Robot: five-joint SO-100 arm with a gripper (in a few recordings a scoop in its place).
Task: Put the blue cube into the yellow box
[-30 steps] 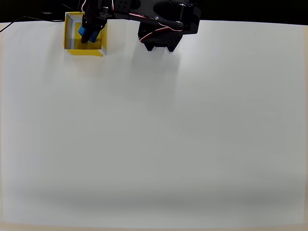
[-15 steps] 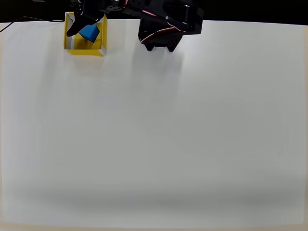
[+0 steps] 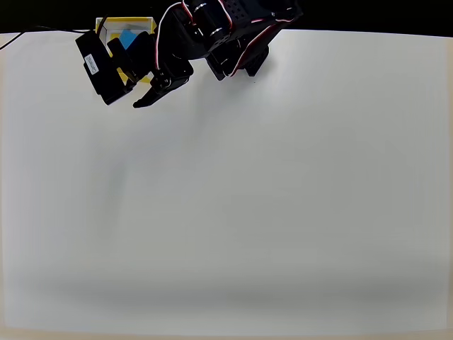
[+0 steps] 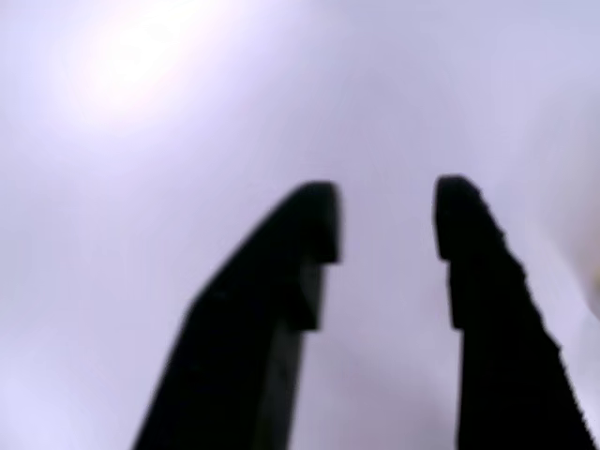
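The blue cube (image 3: 128, 36) lay inside the yellow box (image 3: 113, 27) at the tabletop's (image 3: 283, 212) far-left corner. The gripper (image 4: 384, 220) hung empty, fingers parted; only retreating seemed left.

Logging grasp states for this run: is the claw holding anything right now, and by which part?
Nothing is held. The claw is open with only bare table between its fingers; the blue cube lies in the yellow box.

setting: likely lab bench | cue: bare white table (image 3: 283, 212) — black backdrop

Overhead view looks straight down, far off; wrist view peers close along the fingers (image 4: 487, 281); both share the table (image 3: 283, 212).
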